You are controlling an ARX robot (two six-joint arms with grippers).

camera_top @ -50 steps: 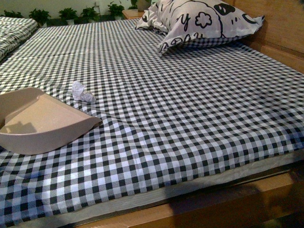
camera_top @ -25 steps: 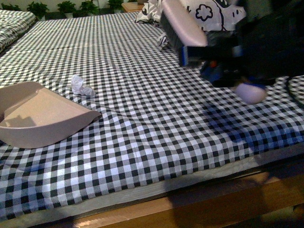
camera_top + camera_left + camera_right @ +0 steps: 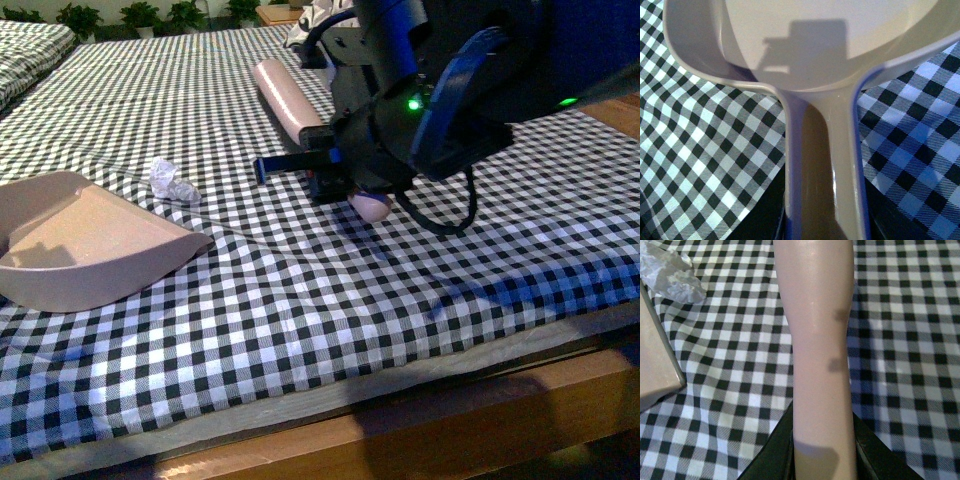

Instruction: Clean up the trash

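The right gripper [image 3: 335, 165], seen from the front, is clamped on the brush [image 3: 288, 95] over the checked sheet [image 3: 300, 300], the trash [image 3: 170, 182] lying just beside the dustpan [image 3: 90, 240] lip; the left wrist view shows the left gripper [image 3: 825, 225] closed around the dustpan's handle; the right wrist view shows jaws hugging the brush, trash nearby.

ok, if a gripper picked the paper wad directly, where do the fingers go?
Pinch the wad across its crumpled middle, coming straight down: it is a low, irregular lump lying loose on the sheet, with no edge to hook. Probably best to close parallel to the dustpan lip, which sits near it.
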